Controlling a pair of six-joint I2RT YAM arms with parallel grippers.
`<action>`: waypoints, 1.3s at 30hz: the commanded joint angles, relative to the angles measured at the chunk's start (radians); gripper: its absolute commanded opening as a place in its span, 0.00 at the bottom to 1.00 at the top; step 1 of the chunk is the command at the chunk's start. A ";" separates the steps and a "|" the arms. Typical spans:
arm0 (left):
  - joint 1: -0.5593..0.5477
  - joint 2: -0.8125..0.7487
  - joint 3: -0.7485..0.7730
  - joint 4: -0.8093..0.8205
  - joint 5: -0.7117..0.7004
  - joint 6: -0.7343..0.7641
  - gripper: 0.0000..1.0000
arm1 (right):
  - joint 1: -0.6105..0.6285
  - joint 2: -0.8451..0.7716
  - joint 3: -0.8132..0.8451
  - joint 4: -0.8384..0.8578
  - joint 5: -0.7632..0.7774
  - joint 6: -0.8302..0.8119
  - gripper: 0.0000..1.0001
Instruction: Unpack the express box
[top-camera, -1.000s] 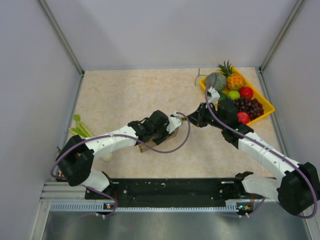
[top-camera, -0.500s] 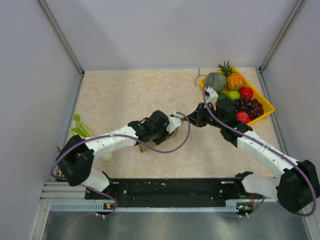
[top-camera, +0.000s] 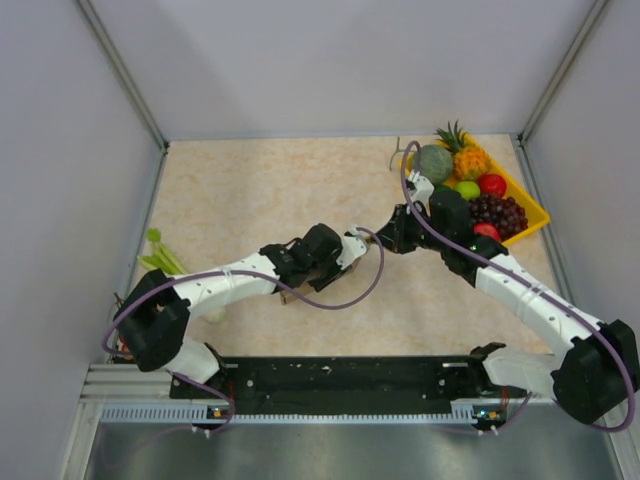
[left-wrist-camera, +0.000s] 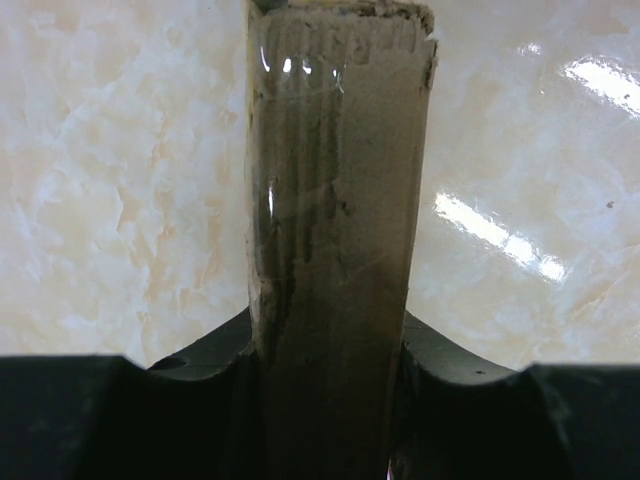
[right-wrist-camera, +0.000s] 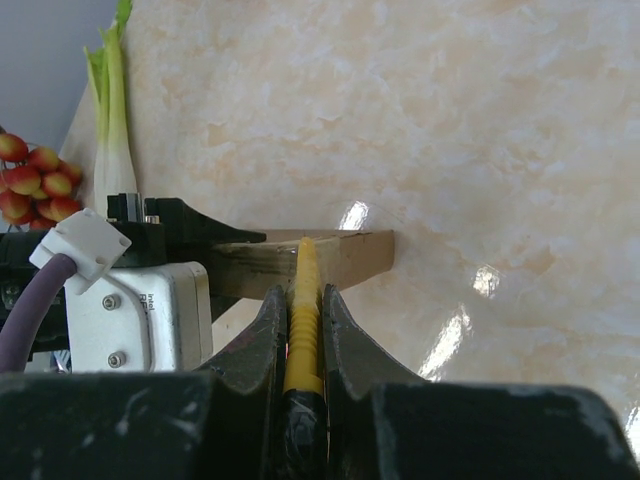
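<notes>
While the express box (left-wrist-camera: 335, 200) sat pinched between the fingers of your left gripper (left-wrist-camera: 325, 350), near the middle of the table (top-camera: 260, 190) and mostly hidden under that wrist in the overhead view, nothing had been unpacked as far as I could see. No contents lay beside the box, and no interior was exposed. I could not tell whether the flap lid was raised or sealed, though a glossy strip, probably tape, covered the gripped panel. Your right gripper (right-wrist-camera: 302, 300) was closed tight on a slim yellow tool (right-wrist-camera: 305, 262), whose tip met the top edge of the box. I judged this the opening step, with emptying yet to come. Whether the box rested on the table or hung just above it was unclear. The yellow tray (top-camera: 540, 212), at the far right and well apart, held a melon (top-camera: 433, 163), a pineapple (top-camera: 468, 155), grapes (top-camera: 498, 212) and apples. A green stalk (top-camera: 160, 255) lay at the left edge.
</notes>
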 joint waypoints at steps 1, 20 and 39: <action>0.022 0.106 -0.034 0.033 -0.014 -0.092 0.17 | 0.024 -0.013 0.013 -0.252 -0.066 -0.027 0.00; 0.062 0.161 0.011 -0.007 0.018 -0.109 0.13 | 0.022 -0.095 -0.044 -0.326 -0.025 -0.018 0.00; 0.063 0.116 0.040 0.002 0.123 -0.121 0.47 | -0.017 -0.171 0.066 -0.240 0.141 0.063 0.00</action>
